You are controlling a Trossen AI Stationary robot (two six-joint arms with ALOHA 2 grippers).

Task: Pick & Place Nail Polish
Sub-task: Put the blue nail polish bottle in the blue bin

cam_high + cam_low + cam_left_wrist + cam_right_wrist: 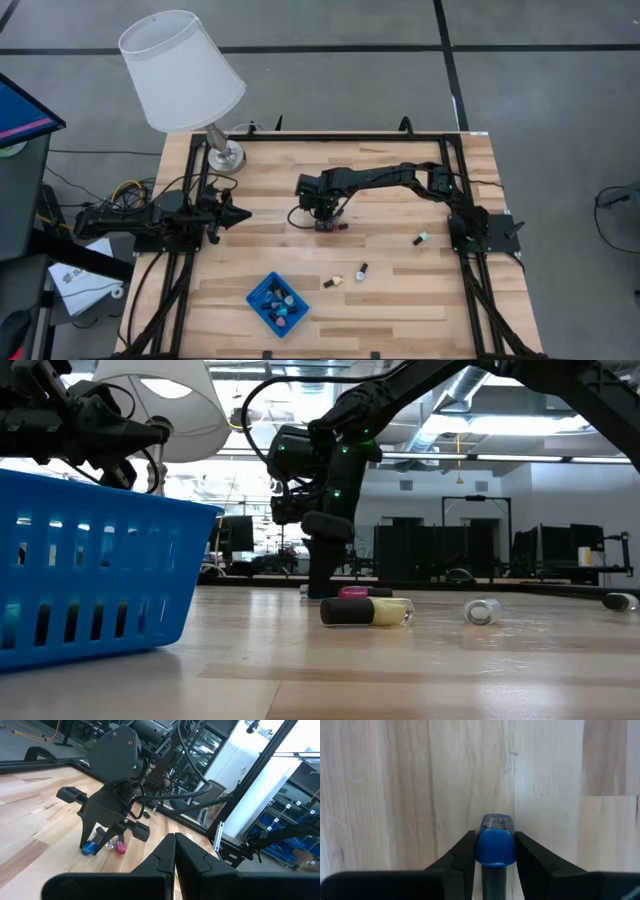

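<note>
My right gripper points down at the middle of the table and is shut on a blue nail polish bottle. The bottle also shows in the left wrist view. A pink bottle lies on the table right beside it. A yellow bottle and two more bottles lie loose on the wood. The blue tray near the front edge holds several bottles. My left gripper is shut and empty at the table's left side. My right gripper pinches the blue bottle's body between its two fingers, one on each side. The fingers come from above, pointing down. The bottle's clear glass base points away from the wrist and its dark cap toward it. It is at table level; whether it is lifted, I cannot tell.
A lamp with a white shade and a metal foot stands at the table's far left corner. Black frame rails run along the table's sides. Bare wood lies between the tray and the right gripper.
</note>
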